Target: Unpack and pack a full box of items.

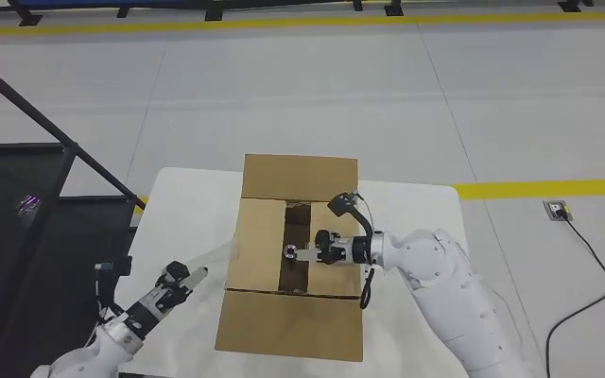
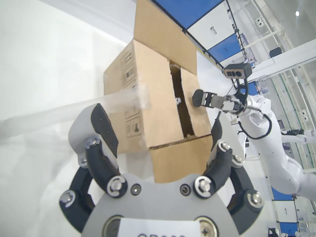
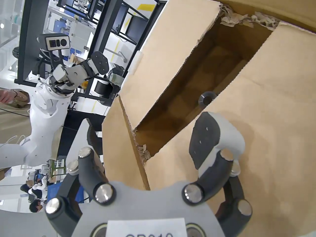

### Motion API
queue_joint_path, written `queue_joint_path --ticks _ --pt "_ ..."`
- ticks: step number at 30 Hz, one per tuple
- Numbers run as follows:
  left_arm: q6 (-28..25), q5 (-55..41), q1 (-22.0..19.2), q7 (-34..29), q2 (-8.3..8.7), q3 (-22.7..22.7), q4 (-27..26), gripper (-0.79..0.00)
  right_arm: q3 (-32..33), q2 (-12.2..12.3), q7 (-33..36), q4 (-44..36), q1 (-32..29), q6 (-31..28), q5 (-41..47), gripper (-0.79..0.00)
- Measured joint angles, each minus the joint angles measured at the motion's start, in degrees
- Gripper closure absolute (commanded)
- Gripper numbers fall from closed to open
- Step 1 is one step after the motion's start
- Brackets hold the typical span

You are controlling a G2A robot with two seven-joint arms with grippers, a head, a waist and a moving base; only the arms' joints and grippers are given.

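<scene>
The cardboard box point(image 1: 257, 248) sits directly under the spread right pincer point(image 1: 304, 252).

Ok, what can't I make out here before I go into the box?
1. Box contents: top view, the flaps leave only a dark slot, partly covered by the right gripper.
2. Small round thing inside: right wrist view, too dim and small to identify.
3. Pale strip across the box's side: left wrist view, blurred, cannot tell what it is.
</scene>
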Motion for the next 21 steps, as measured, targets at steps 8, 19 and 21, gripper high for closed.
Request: queue_joint_path --ticks 8,19,21 --pt "-15.4 -13.5 1.1 -24.4 2.39 -1.3 7.6 -0.785 -0.4 0.3 -3.5 -0.8 0.1 0.8 -3.6 -0.785" --pt "-15.7 -18.4 2.3 -27.4 7.71 8.7 4.0 -0.785 -0.4 0.8 -7.0 -3.0 -1.0 1.5 -5.4 -0.785" --pt "-15.4 -21.2 1.9 -27.8 8.66 9.8 4.2 -0.785 0.0 0.9 -8.3 -3.5 -1.1 1.2 -5.8 -0.785"
